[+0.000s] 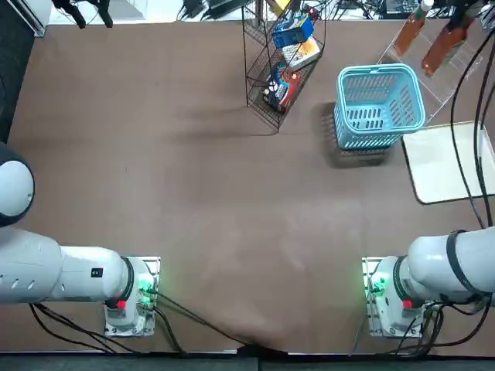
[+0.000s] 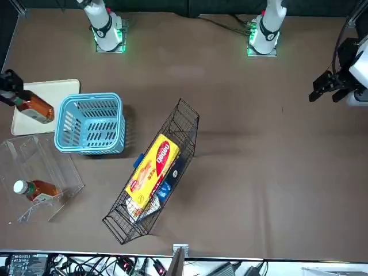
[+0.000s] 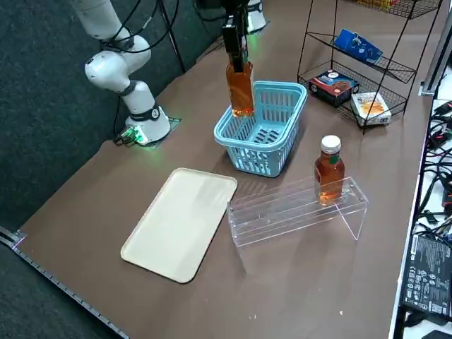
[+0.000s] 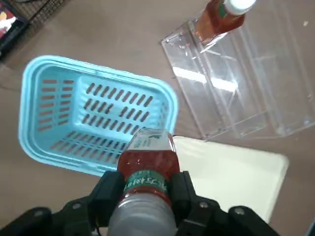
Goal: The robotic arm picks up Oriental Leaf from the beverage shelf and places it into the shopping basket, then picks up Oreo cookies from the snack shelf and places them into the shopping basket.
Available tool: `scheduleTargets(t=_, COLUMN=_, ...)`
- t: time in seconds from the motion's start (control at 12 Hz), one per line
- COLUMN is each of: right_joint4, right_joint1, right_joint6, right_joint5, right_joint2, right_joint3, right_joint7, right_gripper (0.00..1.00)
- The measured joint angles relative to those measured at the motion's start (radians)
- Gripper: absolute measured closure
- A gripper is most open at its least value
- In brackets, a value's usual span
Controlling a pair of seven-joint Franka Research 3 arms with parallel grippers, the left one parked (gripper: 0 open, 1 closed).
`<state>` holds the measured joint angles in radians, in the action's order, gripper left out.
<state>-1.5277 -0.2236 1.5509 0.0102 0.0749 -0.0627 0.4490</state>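
Observation:
My right gripper point(image 4: 144, 192) is shut on the neck of an Oriental Leaf bottle point(image 4: 146, 164) of amber tea, which hangs upright in the air. That bottle point(image 3: 241, 88) is held above the table, close to the rim of the light blue shopping basket point(image 3: 248, 159) on the tray side. The basket point(image 1: 343, 91) has nothing in it. A second tea bottle point(image 3: 329, 169) stands on the clear beverage shelf point(image 3: 296, 208). The blue Oreo cookies packet point(image 1: 292, 31) lies on an upper tier of the black wire snack shelf point(image 1: 257, 81).
A cream tray point(image 3: 180, 222) lies flat on the table beside the basket and the acrylic rack. The wire rack also holds a cream-and-orange box point(image 3: 370, 106) and a red-and-black packet point(image 3: 333, 83). Brown tabletop stretches between the arm bases and the basket.

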Motion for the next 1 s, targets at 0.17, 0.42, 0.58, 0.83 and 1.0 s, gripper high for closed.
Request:
scheduleTargets(t=0.17, right_joint4=-0.054, right_joint1=0.069, right_joint6=0.001, right_joint5=0.000, right_joint2=-0.030, right_joint3=-0.002, right_joint7=-0.184, right_gripper=0.45)
scheduleTargets(t=0.42, right_joint4=-0.088, right_joint1=0.128, right_joint6=0.016, right_joint5=0.000, right_joint2=-0.038, right_joint3=-0.002, right_joint7=-0.294, right_gripper=0.45)
scheduleTargets(t=0.58, right_joint4=-0.123, right_joint1=0.146, right_joint6=0.058, right_joint5=0.000, right_joint2=-0.041, right_joint3=-0.002, right_joint7=-0.327, right_gripper=0.45)
scheduleTargets(t=0.83, right_joint4=-0.217, right_joint1=0.150, right_joint6=0.169, right_joint5=0.000, right_joint2=-0.047, right_joint3=-0.002, right_joint7=-0.341, right_gripper=0.45)
scheduleTargets(t=1.0, right_joint4=-0.308, right_joint1=0.150, right_joint6=0.275, right_joint5=0.000, right_joint2=-0.048, right_joint3=0.000, right_joint7=-0.343, right_gripper=0.45)
